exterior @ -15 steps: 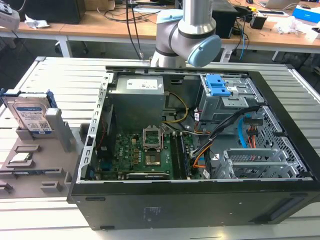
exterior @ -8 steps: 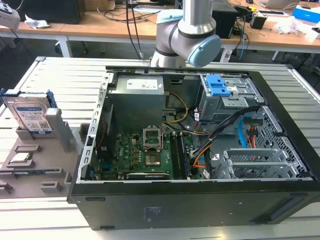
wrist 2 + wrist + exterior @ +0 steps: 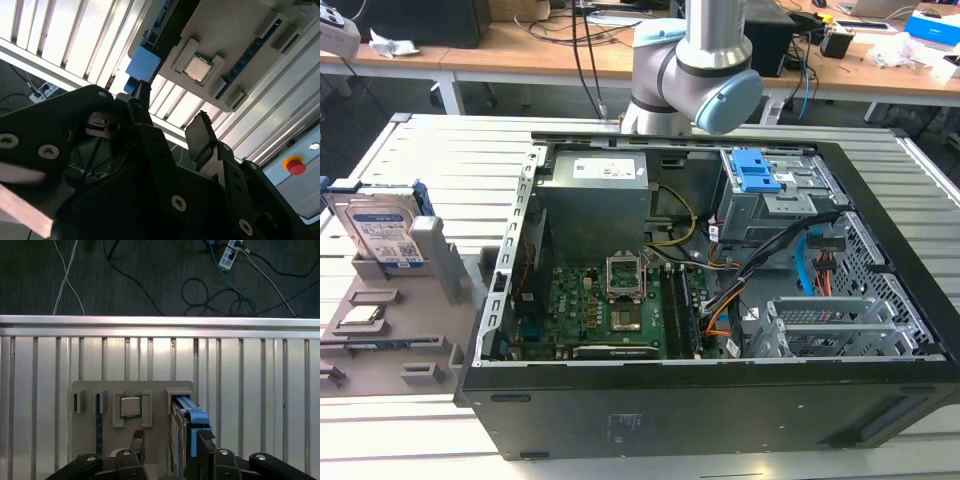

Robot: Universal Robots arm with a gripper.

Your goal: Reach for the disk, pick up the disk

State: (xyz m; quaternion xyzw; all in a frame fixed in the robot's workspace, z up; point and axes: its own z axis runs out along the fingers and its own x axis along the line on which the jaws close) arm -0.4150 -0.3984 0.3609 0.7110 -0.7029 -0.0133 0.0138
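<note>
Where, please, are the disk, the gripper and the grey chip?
the disk (image 3: 383,233): exterior view, its white label.
the gripper (image 3: 171,441): first wrist view, between its fingertips.
the grey chip (image 3: 131,406): first wrist view, its top face.

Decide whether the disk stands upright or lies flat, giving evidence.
Upright. In the exterior view the disk stands on edge in the grey holder, in a slot, its labelled face vertical.
</note>
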